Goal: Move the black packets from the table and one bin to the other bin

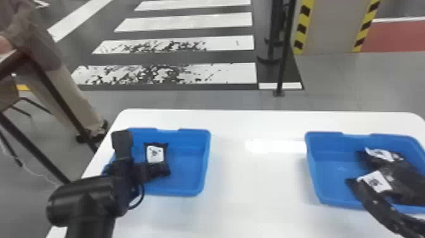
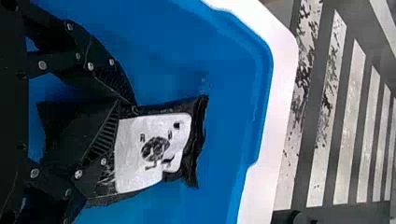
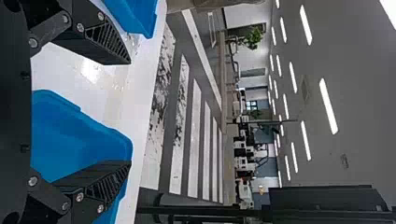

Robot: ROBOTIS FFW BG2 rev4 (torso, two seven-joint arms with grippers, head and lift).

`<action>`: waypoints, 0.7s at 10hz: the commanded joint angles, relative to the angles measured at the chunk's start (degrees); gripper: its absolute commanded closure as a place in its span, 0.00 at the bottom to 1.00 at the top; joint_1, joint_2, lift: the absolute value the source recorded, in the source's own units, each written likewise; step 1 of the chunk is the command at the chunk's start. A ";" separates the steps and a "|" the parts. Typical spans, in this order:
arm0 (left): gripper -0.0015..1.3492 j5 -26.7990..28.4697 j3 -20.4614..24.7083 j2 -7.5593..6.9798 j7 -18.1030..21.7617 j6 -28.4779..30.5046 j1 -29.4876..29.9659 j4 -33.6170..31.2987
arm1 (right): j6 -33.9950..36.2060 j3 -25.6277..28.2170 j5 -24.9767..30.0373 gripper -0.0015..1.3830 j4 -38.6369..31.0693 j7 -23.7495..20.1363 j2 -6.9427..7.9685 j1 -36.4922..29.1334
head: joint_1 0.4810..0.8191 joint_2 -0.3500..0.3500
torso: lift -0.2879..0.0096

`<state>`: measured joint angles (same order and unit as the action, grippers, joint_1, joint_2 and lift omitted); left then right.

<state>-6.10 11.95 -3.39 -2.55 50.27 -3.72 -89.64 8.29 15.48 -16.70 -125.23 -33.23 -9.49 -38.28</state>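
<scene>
Beside the table's [image 1: 240, 183] left edge, has a blue bin [image 1: 189, 164] with one crinkled black packet [image 1: 155, 154], white label up, pinched; toward the far right corner, has another blue bin [image 1: 332, 166] with black packets [image 1: 403, 177] heaped askew, white labels showing

Head view: set above the near side of the bench [image 1: 253, 125], facing forward and down; covers left bin [image 1: 189, 158], right bin [image 1: 324, 137] and floor stripes [image 1: 221, 72] beyond the far edge. Left wrist view: close over left bin, angled down and forward. Right wrist view: near right bin, facing forward, reaching the ceiling [image 3: 355, 70]. All three share left bin, bench and floor stripes.
</scene>
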 commanded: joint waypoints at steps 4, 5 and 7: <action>0.90 0.61 -0.52 0.93 -1.32 -10.05 4.14 -5.07 | 0.00 0.17 -0.32 0.21 0.43 0.00 0.00 -0.24 | 0.63 0.68 | 0.60; 0.72 0.04 -0.64 0.58 -0.44 -12.30 4.42 -5.07 | 0.00 0.17 -0.44 0.21 0.57 0.00 0.00 -0.24 | 0.63 0.68 | 0.60; 0.01 -2.82 -0.87 0.49 0.44 -9.63 7.09 -11.68 | 0.71 0.17 -0.44 0.21 0.57 0.00 -0.09 -0.38 | 0.63 0.68 | 0.60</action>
<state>-8.23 11.18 -2.96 -2.12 39.95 2.33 -98.98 8.77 15.66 -17.14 -124.65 -33.22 -9.58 -38.66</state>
